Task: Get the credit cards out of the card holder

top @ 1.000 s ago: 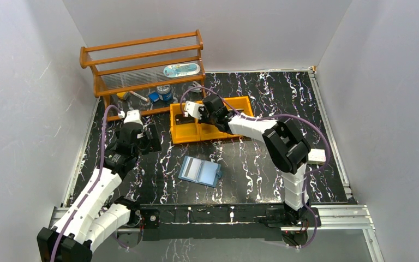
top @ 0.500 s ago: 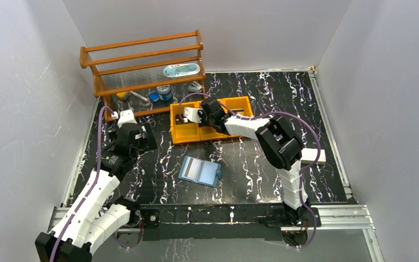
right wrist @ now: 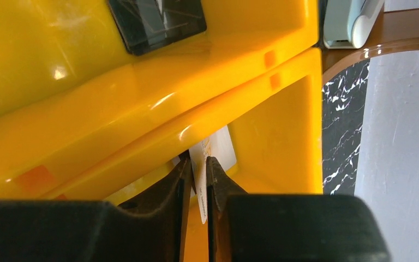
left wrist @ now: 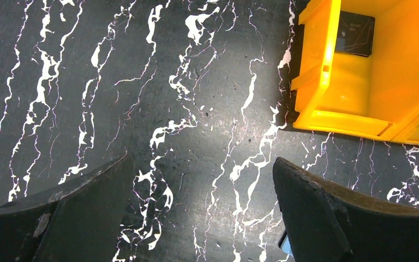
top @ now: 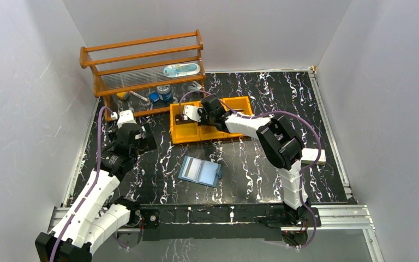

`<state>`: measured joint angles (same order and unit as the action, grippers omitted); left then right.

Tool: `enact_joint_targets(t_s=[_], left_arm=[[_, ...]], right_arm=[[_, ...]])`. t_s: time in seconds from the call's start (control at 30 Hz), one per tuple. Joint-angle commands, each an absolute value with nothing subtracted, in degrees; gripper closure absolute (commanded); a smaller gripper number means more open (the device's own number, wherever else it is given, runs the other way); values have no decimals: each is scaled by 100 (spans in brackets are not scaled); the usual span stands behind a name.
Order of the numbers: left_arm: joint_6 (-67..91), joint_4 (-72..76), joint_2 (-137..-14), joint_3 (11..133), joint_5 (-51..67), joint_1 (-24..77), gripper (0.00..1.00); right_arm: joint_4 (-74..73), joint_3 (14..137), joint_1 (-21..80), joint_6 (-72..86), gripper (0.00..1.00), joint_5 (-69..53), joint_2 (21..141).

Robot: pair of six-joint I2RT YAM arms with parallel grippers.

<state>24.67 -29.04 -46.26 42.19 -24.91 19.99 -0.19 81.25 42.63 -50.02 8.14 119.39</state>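
Observation:
The light blue card holder (top: 199, 171) lies open on the black marbled table, near the middle front, with no gripper at it. My right gripper (top: 185, 118) is over the orange tray (top: 213, 134). In the right wrist view it (right wrist: 198, 161) is shut on a pale credit card (right wrist: 218, 146), held edge-on above a tray compartment. A dark credit card (right wrist: 155, 22) lies in the neighbouring compartment; it also shows in the left wrist view (left wrist: 354, 34). My left gripper (top: 146, 137) is open and empty over bare table (left wrist: 202, 164), left of the tray.
A wooden rack (top: 142, 65) with small items stands at the back left, just behind the tray. A white box (top: 312, 156) lies by the right arm. Grey walls close in both sides. The tray's corner (left wrist: 311, 117) is near my left gripper.
My left arm has drawn back a little to the left. My right gripper has shifted slightly over the tray, still with the card in it. The card holder has not moved.

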Motion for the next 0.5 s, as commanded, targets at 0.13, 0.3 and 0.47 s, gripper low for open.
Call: enact_joint_targets(t_s=[0.13,0.3,0.47], left_arm=[[2485,-2987,-4482,4459,-2578,1969,2],[2470,-2971,-4491,4447,-2536,1970,2],[2429,-2954,-4523,4435,-2460,1972,2]], right_arm=[[-112,8517,4160,-4594,72,583,11952],[-154,8510,4125,-4440,69,505,11915],[-222,8595,4112,-4281,68,425,11942]])
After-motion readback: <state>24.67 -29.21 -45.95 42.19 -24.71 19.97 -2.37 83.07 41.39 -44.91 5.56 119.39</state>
